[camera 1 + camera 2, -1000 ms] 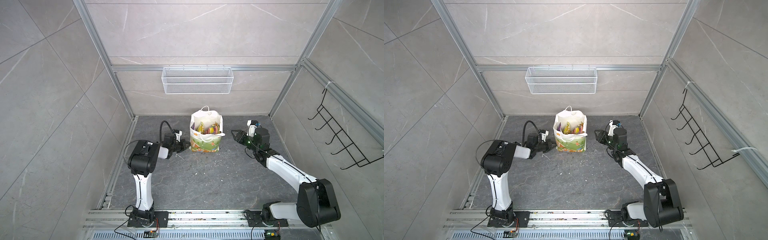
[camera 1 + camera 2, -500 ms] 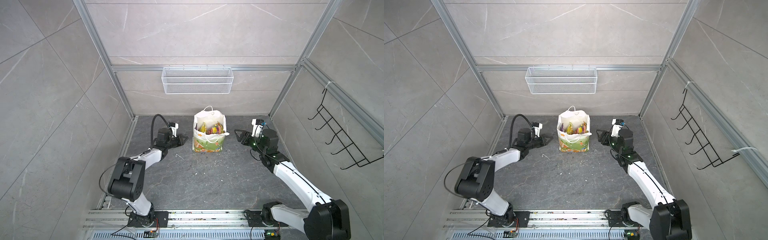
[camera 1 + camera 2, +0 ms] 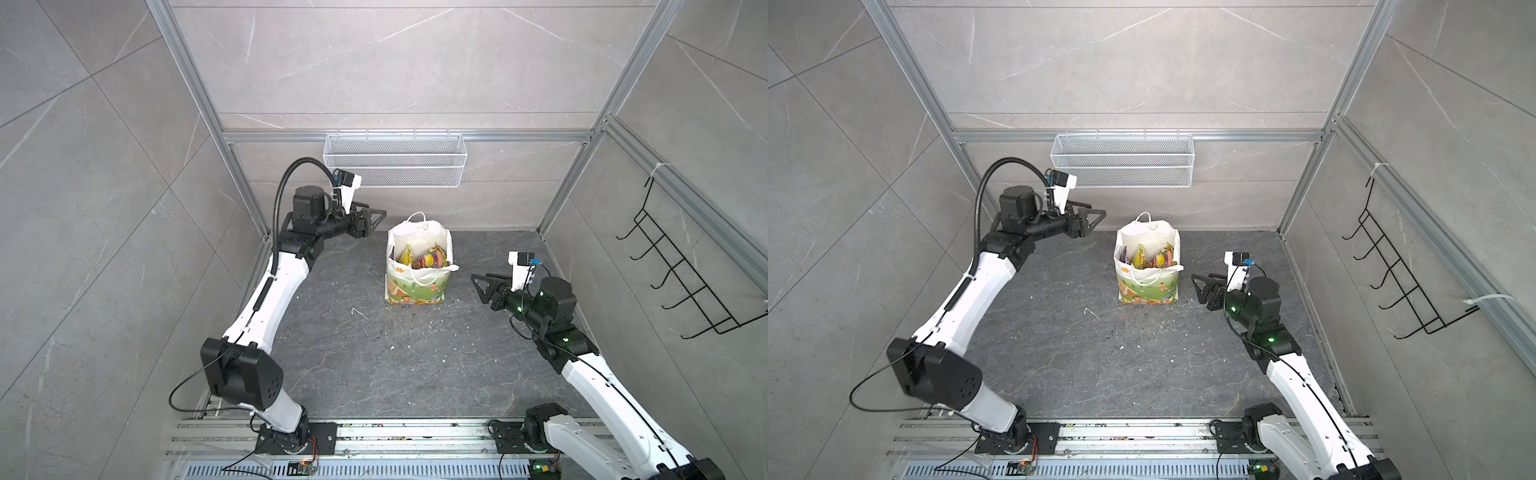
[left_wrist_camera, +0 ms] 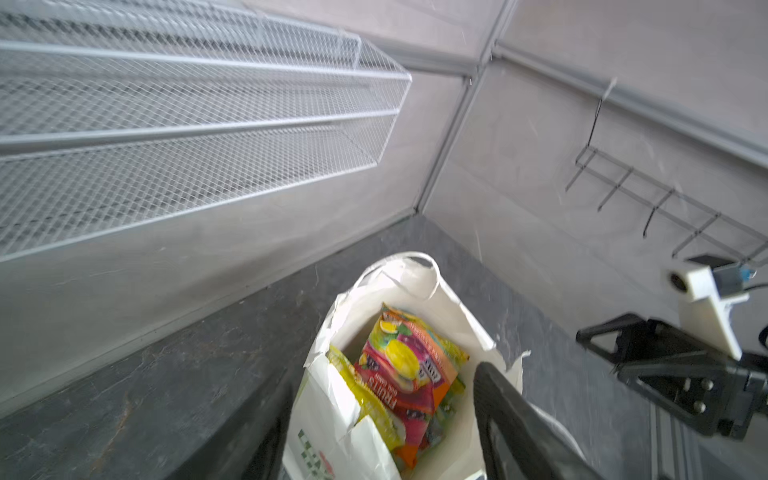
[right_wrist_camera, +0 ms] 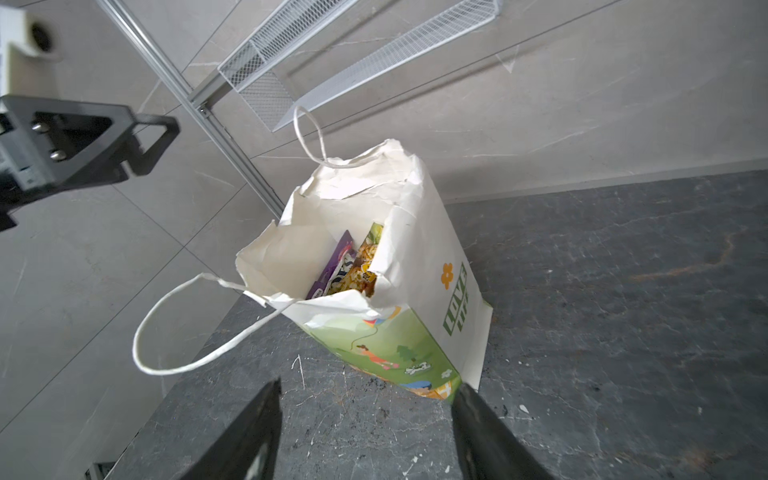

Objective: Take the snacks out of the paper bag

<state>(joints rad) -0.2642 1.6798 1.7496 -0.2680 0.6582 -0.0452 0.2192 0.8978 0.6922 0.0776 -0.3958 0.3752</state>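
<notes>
The white paper bag (image 3: 417, 286) (image 3: 1148, 286) stands upright and open-mouthed at the back of the dark floor, its rim torn and crumpled. Several snacks (image 3: 422, 259) (image 3: 1148, 258) stand inside it; a red-pink and yellow-green packet (image 4: 405, 370) and a purple one (image 5: 345, 270) show. My left gripper (image 3: 372, 212) (image 4: 384, 374) hangs open and empty, raised left of the bag's mouth. My right gripper (image 3: 482, 279) (image 5: 369, 384) is open and empty, low to the right of the bag (image 5: 415, 332), a short gap away.
A white wire mesh basket (image 3: 395, 166) hangs on the back wall above the bag. A black hook rack (image 3: 685, 270) is on the right wall. One cord handle (image 5: 174, 332) droops outward from the bag's front rim.
The left arm has risen from floor level beside the bag to above its rim, and its jaws have opened. The right gripper has drawn back a little toward its base.
</notes>
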